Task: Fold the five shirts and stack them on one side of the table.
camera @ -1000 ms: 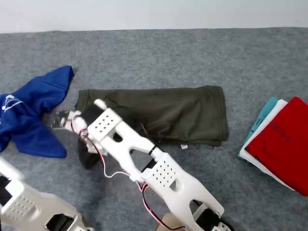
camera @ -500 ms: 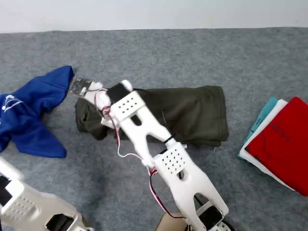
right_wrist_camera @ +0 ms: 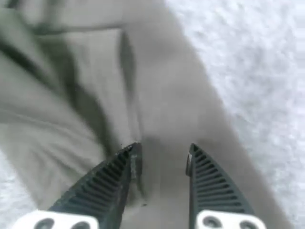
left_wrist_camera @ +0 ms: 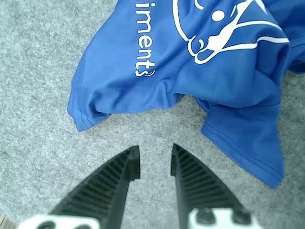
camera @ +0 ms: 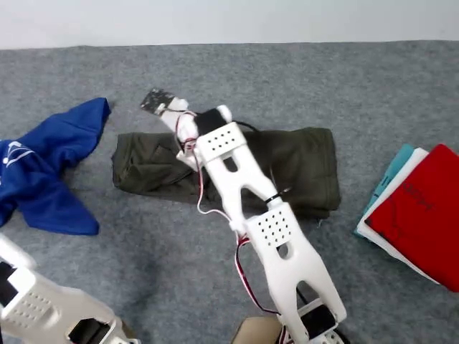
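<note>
**Right arm swings across the olive shirt, jaws empty**

The high view shows the half-folded olive-green cotton shirt at mid-table. A crumpled royal-blue shirt with white print lies at the left, and a red-topped stack of folded shirts at the right edge. The wrist views add the jaws. The right gripper is partly open over olive fabric, gripping nothing. The left gripper is slightly parted and empty above the grey felt table cover, near the blue hem. A second ago the white right arm was at the shirt's left end. It has since swung toward the far edge, and the flap that trailed there is now tucked in.
</note>
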`<state>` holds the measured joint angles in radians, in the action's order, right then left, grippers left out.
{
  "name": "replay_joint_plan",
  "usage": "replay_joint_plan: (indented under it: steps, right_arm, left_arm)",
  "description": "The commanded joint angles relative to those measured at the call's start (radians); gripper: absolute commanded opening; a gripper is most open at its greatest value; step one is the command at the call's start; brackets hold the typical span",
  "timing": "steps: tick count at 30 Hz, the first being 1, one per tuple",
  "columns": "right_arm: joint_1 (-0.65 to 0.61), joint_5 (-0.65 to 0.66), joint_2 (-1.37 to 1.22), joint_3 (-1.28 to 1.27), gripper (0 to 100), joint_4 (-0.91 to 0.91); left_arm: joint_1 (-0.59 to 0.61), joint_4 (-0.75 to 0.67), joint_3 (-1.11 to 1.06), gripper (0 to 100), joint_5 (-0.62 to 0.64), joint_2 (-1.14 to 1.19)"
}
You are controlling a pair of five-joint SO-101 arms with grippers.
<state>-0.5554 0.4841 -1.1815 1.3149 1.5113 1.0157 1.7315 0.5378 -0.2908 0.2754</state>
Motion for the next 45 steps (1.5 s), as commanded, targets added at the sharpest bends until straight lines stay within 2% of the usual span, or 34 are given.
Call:
replay_joint_plan:
  steps: [1, 9, 14, 24, 29, 36, 45]
  right_arm:
    - [0.031, -0.005, 0.024, 0.060, 16.3, -0.002]
    - [-0.116, -0.008, 0.154, 0.058, 14.7, 0.159]
    - [-0.242, -0.006, 0.171, 0.058, 0.6, 0.246]
    - [-0.328, -0.009, 0.171, 0.052, 2.0, 0.225]
    - [-0.374, -0.009, 0.180, 0.055, 3.5, 0.282]
    - [-0.366, -0.114, 0.131, 0.051, 22.8, 0.282]
    - [-0.312, -0.080, -0.044, 0.058, 22.7, 0.211]
  left_arm:
    - [-0.008, 0.006, 0.004, 12, -0.009, -0.052]
    - [-0.041, 0.006, 0.002, 12, -0.008, -0.052]
    - [-0.072, 0.006, 0.002, 12, -0.005, -0.055]
    - [-0.075, 0.006, 0.002, 12, -0.003, -0.052]
    - [-0.075, 0.006, 0.002, 12, -0.003, -0.052]
    - [-0.075, 0.005, 0.002, 12, -0.006, -0.052]
    - [-0.075, -0.009, 0.002, 12, -0.006, -0.052]
